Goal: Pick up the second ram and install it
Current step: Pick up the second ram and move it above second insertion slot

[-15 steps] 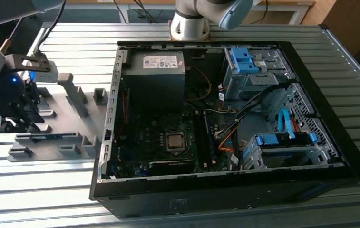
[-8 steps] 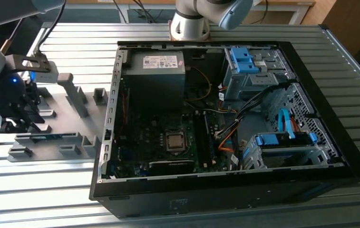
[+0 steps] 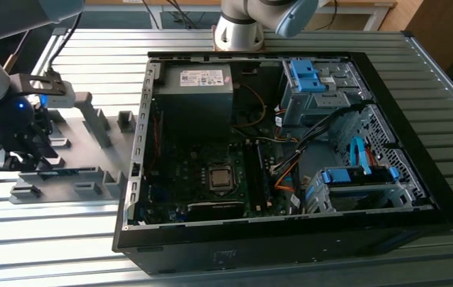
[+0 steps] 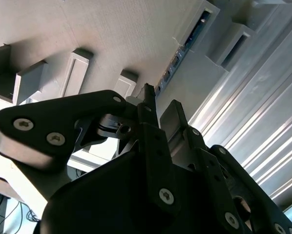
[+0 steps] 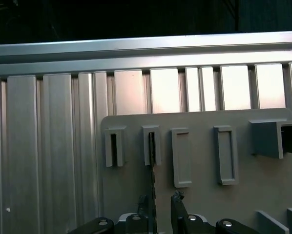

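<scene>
My hand (image 5: pixel 160 201) is unclenched, hovering low over the grey holder (image 5: pixel 263 185). The second ram (image 5: pixel 152 161) stands on edge in its slot, running from ahead of my fingertips back between them, close beside one finger (image 5: pixel 144 208), not gripped.

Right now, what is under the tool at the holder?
A ram stick stands on edge in the grey holder, one end in a slot block, running between the tool's open fingers. Its near end is covered by the tool.
</scene>
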You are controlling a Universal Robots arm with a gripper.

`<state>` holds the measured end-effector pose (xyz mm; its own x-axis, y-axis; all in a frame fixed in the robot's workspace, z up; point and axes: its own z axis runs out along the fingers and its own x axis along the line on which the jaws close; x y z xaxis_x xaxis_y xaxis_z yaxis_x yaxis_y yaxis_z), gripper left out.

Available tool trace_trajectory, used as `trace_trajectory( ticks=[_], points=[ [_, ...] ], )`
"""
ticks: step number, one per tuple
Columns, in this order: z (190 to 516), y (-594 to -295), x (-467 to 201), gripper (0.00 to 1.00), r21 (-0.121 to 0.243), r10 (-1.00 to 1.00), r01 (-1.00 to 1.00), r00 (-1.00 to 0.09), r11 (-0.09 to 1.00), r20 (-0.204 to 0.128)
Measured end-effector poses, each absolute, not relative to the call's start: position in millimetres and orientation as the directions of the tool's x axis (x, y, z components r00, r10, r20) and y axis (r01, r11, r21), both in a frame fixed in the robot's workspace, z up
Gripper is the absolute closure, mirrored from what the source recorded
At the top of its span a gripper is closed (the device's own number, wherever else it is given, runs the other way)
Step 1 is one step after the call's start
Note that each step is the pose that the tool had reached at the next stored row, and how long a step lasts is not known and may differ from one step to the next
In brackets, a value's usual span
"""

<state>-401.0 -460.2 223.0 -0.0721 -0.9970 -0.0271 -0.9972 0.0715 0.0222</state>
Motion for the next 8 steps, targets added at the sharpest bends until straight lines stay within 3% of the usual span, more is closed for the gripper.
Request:
trace_trajectory(
  ticks=[8],
  points=[
    [211.2, -460.8, -401.2, 0.68, 0.022, -0.997, -0.997, -0.072, 0.072, -0.027]
  ],
)
